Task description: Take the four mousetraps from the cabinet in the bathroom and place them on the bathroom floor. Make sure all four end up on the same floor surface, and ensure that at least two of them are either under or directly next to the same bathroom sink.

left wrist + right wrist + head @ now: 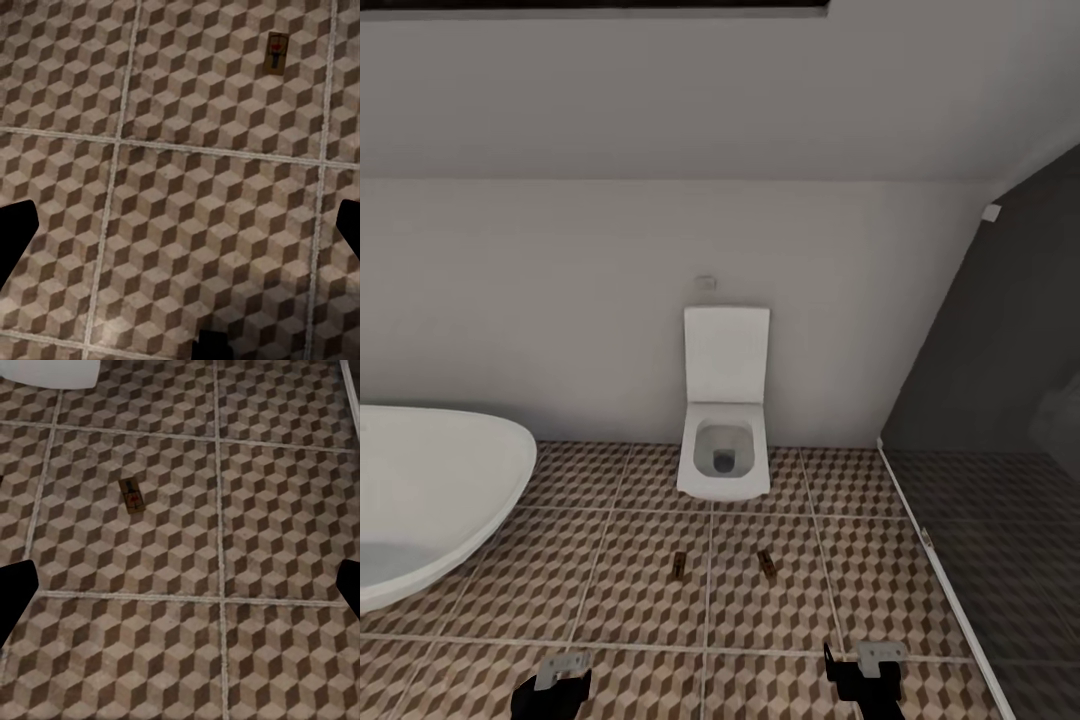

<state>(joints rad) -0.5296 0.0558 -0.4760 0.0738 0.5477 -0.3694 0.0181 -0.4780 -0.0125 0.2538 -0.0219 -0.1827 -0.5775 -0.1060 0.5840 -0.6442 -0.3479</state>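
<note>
1. Nearest to me, both arms hang low over the bathroom floor (610,580), well short of the toilet (725,440). The left end effector (550,690) has its fingers spread wide with bare tile between them. The right end effector (865,680) is likewise apart and carries nothing

2. A little further on, between the arms and the toilet, two mousetraps lie flat on the patterned tiles. The left mousetrap (680,566) sits just in front of the toilet bowl and slightly to its left; the right mousetrap (766,563) lies just in front and slightly to the bowl's right. They are apart from each other, each on its own tile. The left wrist view catches one of them (277,52); the right wrist view catches one (132,496)

3. Beyond them, the toilet stands against the white wall. The bathtub (430,490) is off to the toilet's left, and the dark shower floor (1010,560) to its right behind a pale threshold

4. Neither the sink nor the cabinet can be seen from here, so I judge the robot is between trips. To do this well, it should drive with both arms tucked and steer wide of the two traps in front of the toilet

5. It must keep off the shower side: every trap has to share these tiles, and I cannot tell whether these two lie near the sink
</note>
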